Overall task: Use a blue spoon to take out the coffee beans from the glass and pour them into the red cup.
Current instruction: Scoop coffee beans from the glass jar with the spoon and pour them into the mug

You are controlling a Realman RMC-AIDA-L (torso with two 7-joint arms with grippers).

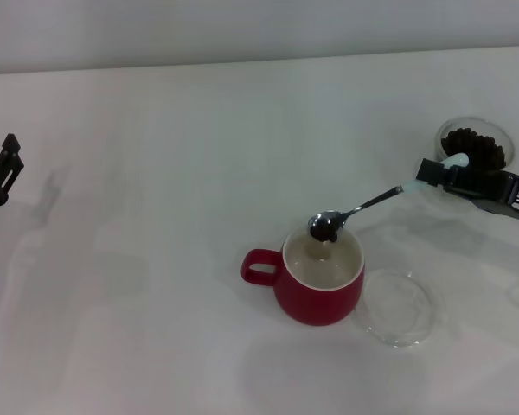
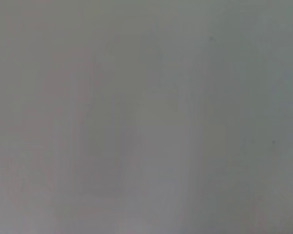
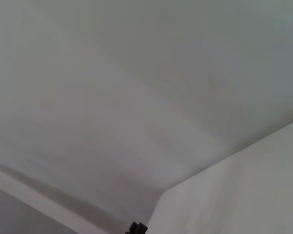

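Observation:
In the head view my right gripper (image 1: 439, 171) is shut on the pale blue handle of the blue spoon (image 1: 363, 207) at the right. The spoon's metal bowl carries a few dark coffee beans (image 1: 323, 230) and hangs just above the far rim of the red cup (image 1: 318, 278), which stands at centre with its loop handle to the left. The glass (image 1: 476, 143) with more dark beans stands behind the right gripper at the far right. My left gripper (image 1: 2, 173) is parked at the left edge. Both wrist views show bare white surface, the right one also a small black tip at the bottom edge.
A flat clear glass saucer (image 1: 400, 307) lies on the white table (image 1: 156, 259) just right of the red cup. A pale wall runs along the back.

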